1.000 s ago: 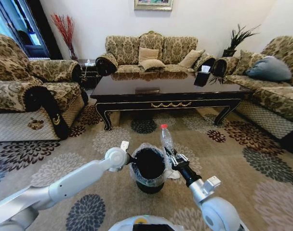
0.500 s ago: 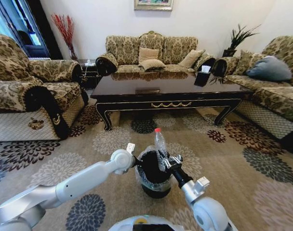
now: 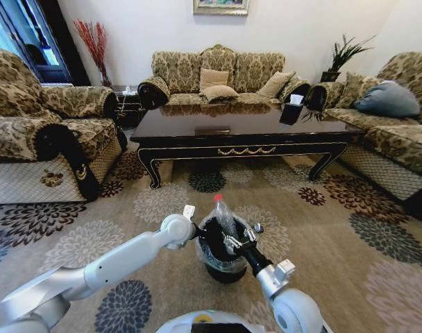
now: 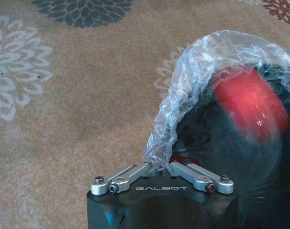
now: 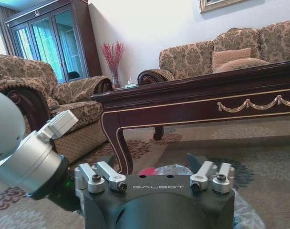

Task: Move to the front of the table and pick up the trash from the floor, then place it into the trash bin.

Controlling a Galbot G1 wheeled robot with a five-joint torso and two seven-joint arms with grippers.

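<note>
The trash is a clear plastic bottle with a red cap [image 3: 218,198], empty by the look of it, so I judge it light, thin-walled and slippery, liable to dent or squirt out under a hard squeeze; the right gripper [image 3: 233,242] has let go of it low on the body, jaws opening around the plastic, which seemed the sensible place to hold since the neck is narrow and the cap end swings free. It drops tilted into the mouth of the trash bin [image 3: 212,263], cap uppermost, its lower end already within the crinkly clear liner [image 4: 192,71]. The left gripper [image 4: 159,167] pinches the folded edge of that liner at the rim with narrow jaws; the film is soft and would tear or slide off the rim if tugged. In the left wrist view the cap is a red blur just inside the bin. The table [image 3: 244,132] stands well apart beyond the bin, with sofas [image 3: 218,76] around it, and nothing lies between bottle and bin; the patterned carpet [image 3: 350,243] nearby is bare
</note>
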